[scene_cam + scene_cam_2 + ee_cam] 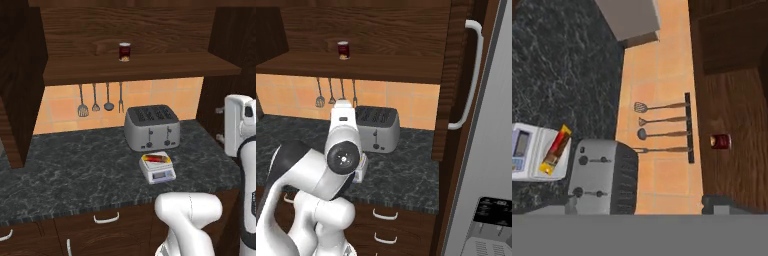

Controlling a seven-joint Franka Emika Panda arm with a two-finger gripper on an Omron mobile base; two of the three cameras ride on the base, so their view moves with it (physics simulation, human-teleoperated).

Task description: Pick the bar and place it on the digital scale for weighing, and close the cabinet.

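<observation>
The bar (155, 159), in a yellow and red wrapper, lies on the plate of the white digital scale (158, 168), which stands on the counter in front of the toaster. In the hand view the bar (555, 150) lies across the scale (532, 159) at the left. The dark brown cabinet (130, 30) is open, its left door (20, 85) swung out and its right door (457, 75) seen edge-on with a long silver handle (472, 75). My gripper (644, 206) is open and holds nothing. It hangs back from the wall, well away from the scale.
A grey four-slot toaster (151, 127) stands behind the scale. Several utensils (100, 100) hang on the tiled wall. A dark red jar (124, 51) sits on the cabinet shelf. Drawers (106, 218) run below the black counter (75, 170). A grey fridge (491, 165) stands at the right.
</observation>
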